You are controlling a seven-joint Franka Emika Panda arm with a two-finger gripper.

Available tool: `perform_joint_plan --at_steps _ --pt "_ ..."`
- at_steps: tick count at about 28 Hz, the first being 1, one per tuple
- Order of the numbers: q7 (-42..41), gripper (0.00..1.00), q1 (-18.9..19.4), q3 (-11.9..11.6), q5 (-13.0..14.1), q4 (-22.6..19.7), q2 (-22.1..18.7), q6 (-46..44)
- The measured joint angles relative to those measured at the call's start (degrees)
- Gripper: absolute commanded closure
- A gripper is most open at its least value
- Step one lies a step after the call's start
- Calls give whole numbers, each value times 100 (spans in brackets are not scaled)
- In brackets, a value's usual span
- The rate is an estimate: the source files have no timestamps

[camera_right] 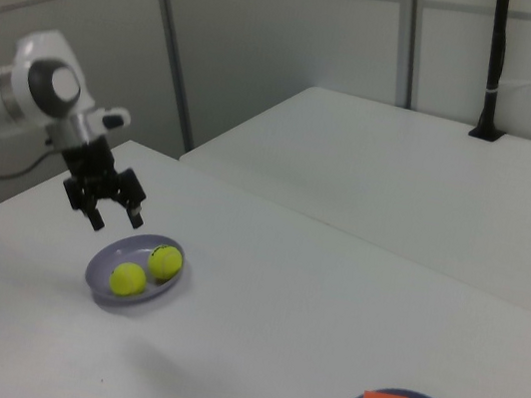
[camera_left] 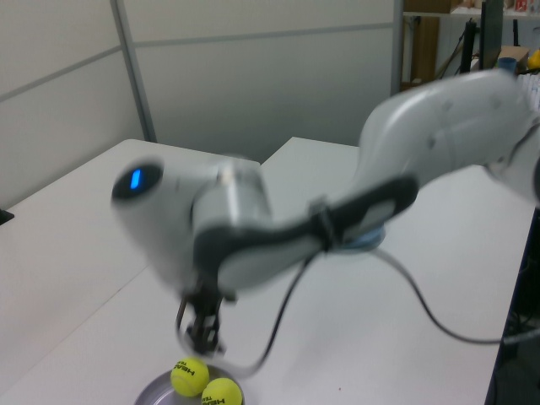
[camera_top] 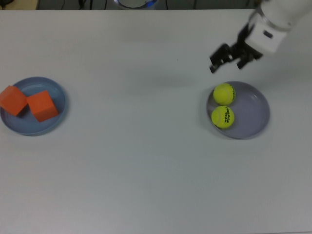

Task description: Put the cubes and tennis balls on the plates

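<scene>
Two yellow-green tennis balls (camera_top: 224,93) (camera_top: 223,117) lie side by side on the lavender plate (camera_top: 256,114) at the top view's right. The nearer one shows black lettering. My gripper (camera_top: 226,63) hangs open and empty above the table, just beyond the plate's far edge and clear of both balls. In the right view the gripper (camera_right: 116,221) floats above the plate (camera_right: 144,302) and its balls (camera_right: 127,279) (camera_right: 166,260). Two orange cubes (camera_top: 13,100) (camera_top: 43,106) sit on the light blue plate (camera_top: 54,88) at the top view's left.
The white table (camera_top: 141,161) spreads between the two plates. The arm's white body (camera_left: 253,228) fills much of the left view, above the balls (camera_left: 190,375) and plate (camera_left: 152,393). A second white table (camera_right: 431,175) stands behind in the right view.
</scene>
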Motion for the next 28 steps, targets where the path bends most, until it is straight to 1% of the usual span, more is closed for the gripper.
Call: perform_joint_plan --at_steps 1,2,6,7,9,12,16,18,22,28 --pt "-141 0 -129 -16 175 11 -175 -138" --pt "-332 0 -328 -37 406 22 -428 -295" --pt "-747 0 -979 -66 985 28 -1147 -693" --pt "-845 0 -1212 -71 1149 28 -1381 -858" --pt "-947 0 -1498 -82 1320 25 -1646 -1083" --pt "-969 0 -1845 -87 1506 9 -1935 -1474" --pt "-968 0 -2131 -106 1549 13 -2047 -1772" --pt "-964 0 -2306 -128 1563 63 -2096 -1782" --pt "-964 0 -2536 -200 1590 156 -2195 -1782" --pt "-960 0 -2618 -349 1609 176 -2372 -1790"
